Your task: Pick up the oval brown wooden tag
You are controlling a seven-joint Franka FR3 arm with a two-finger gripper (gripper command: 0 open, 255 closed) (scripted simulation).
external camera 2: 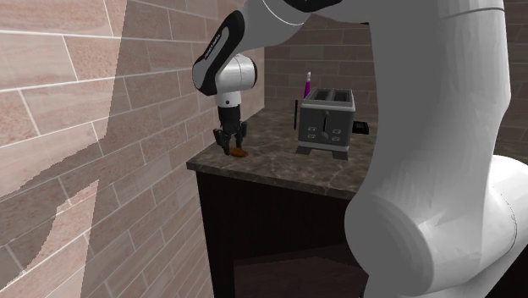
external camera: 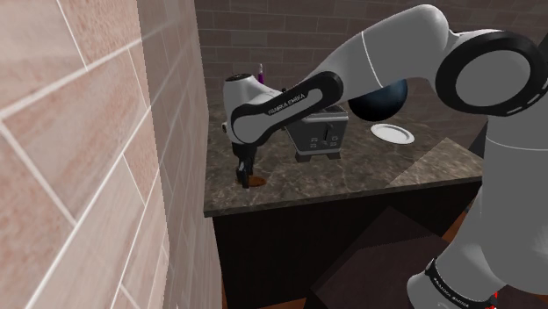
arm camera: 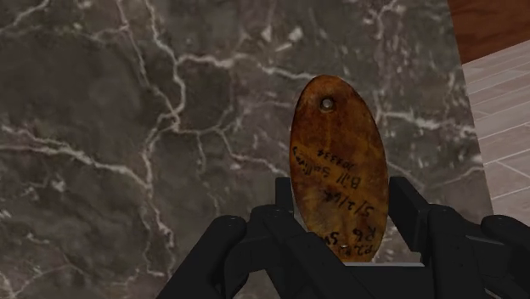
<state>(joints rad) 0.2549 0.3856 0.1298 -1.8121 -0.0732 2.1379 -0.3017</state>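
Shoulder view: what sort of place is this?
Most likely a home kitchen: a dark veined stone counter with a toaster standing on it, a white plate near the toaster, and a tiled wall alongside.

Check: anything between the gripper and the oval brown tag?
Nothing visible. The gripper is right down at the tag, with only bare dark marble counter around it. The toaster stands well off along the counter, out of the way.
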